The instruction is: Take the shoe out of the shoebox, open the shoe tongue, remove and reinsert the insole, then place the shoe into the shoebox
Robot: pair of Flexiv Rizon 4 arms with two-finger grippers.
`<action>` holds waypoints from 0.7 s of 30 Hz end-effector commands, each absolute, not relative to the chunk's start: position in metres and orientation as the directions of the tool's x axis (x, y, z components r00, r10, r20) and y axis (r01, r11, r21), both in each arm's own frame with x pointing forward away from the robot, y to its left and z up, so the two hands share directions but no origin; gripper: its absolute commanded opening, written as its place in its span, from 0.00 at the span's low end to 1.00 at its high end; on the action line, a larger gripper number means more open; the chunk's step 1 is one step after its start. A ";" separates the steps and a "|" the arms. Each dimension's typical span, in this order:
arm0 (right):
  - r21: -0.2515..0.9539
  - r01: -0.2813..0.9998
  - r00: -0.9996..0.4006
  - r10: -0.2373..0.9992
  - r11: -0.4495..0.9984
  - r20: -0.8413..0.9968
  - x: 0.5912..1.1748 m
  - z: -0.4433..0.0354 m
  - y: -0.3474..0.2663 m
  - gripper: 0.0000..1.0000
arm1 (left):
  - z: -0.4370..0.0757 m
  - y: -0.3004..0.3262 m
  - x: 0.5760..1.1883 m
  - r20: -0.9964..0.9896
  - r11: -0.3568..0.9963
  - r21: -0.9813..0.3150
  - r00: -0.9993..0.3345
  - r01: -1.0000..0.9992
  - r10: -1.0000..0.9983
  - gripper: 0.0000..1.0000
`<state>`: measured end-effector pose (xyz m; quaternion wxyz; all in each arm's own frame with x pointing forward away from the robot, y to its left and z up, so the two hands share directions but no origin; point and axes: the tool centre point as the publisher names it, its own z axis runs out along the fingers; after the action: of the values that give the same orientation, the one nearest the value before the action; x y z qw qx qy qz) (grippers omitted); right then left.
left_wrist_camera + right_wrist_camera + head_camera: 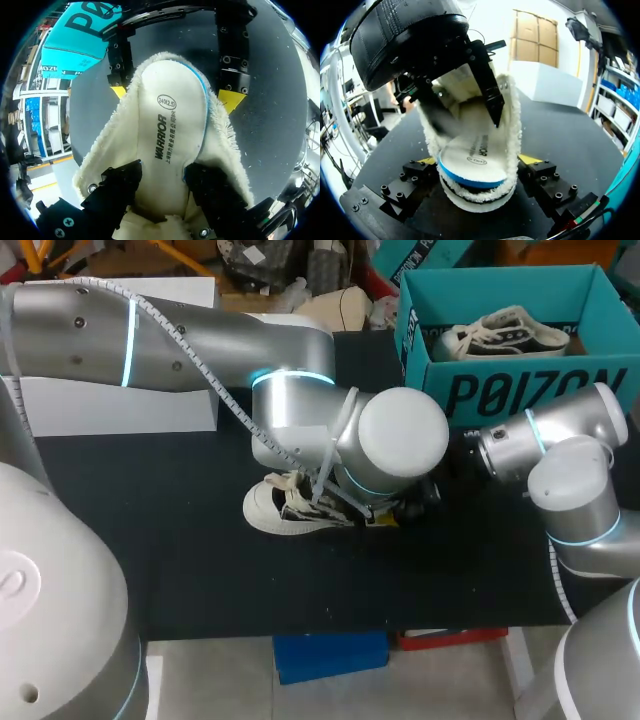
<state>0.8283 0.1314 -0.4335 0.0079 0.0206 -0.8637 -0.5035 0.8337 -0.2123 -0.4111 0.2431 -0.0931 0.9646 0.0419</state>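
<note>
Your shoe (285, 508) was out of the shoebox (520, 390) and lay about the middle of the desk (150, 540), toe toward the left edge and heel toward the right. The shoebox stood at the far right corner and held a second shoe (510, 332). Your right end effector (479, 161) was clenched on the shoe's heel, one yellow tip against each side of it. Your left end effector (165, 185) was lowered into the fleece-lined opening from above. The white insole (170, 125) ran between its two sides, but I could not tell whether it was grasping the insole or released. The insole's heel end, edged in blue, rode up over the shoe's back rim, directly between the right end effector's tips. The two end effectors were close together over the shoe.
</note>
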 end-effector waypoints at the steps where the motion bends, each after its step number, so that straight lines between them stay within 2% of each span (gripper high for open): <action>1: 0.869 -0.026 -0.999 -0.044 0.495 -0.005 0.828 -0.435 0.130 0.00 | -0.428 -0.209 0.842 -0.518 0.978 0.008 -0.838 -0.208 -0.174 0.55; 12: 0.869 -0.026 -0.999 -0.044 0.495 -0.005 0.828 -0.435 0.130 0.00 | -0.427 -0.221 0.852 -0.525 0.975 -0.049 -0.824 -0.218 -0.211 0.53; 14: 0.869 -0.026 -0.999 -0.044 0.495 -0.005 0.828 -0.435 0.130 0.00 | -0.430 -0.223 0.853 -0.525 0.974 -0.054 -0.824 -0.220 -0.215 0.47; 15: 0.869 -0.026 -0.999 -0.044 0.495 -0.005 0.828 -0.435 0.130 0.00 | -0.432 -0.224 0.855 -0.525 0.974 -0.056 -0.823 -0.221 -0.217 0.36; 17: 0.869 -0.026 -0.999 -0.044 0.495 -0.005 0.828 -0.435 0.130 0.00 | -0.435 -0.225 0.857 -0.524 0.972 -0.060 -0.822 -0.226 -0.223 0.00; 21: 0.869 -0.026 -0.999 -0.044 0.495 -0.005 0.828 -0.435 0.130 0.00 | -0.436 -0.231 0.858 -0.514 0.972 -0.070 -0.827 -0.223 -0.227 0.00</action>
<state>0.8301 0.1302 -0.4336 0.0075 0.0194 -0.8638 -0.5033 0.8374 -0.2271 -0.4111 0.2676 -0.1182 0.9563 -0.0031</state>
